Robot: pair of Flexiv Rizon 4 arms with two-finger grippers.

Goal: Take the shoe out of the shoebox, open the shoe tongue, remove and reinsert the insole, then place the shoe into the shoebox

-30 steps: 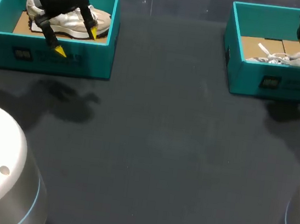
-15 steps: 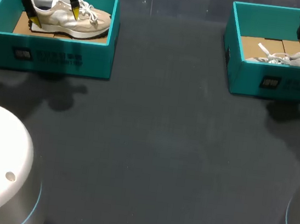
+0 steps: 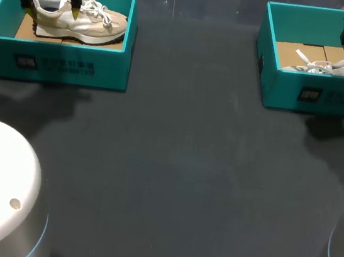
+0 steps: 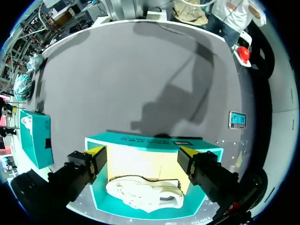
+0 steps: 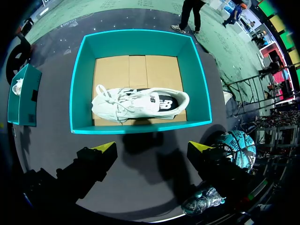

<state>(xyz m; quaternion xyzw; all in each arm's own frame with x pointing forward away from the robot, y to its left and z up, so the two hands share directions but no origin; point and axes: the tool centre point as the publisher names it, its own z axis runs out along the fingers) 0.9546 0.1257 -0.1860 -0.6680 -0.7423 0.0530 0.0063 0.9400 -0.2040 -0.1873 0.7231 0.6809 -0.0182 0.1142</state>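
The left pincer (image 3: 53, 10) has swung back from the front wall of the box (image 3: 60, 63) to above the heel of the shoe (image 3: 78, 18). It is wide open and empty, and the shoe lies in the box under it. I judge this pincer is moving away from the shoe. The right pincer (image 5: 152, 149), also open and empty, has not moved.

Overhead light, seemingly, casts soft shadows on the dim table (image 3: 173, 167).

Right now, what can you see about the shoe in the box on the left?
The shoe is a cream sneaker with white laces and a pale sole. It lies on the cardboard floor of the teal shoebox, toe toward the table's middle. The left gripper hangs over its heel, jaws open.
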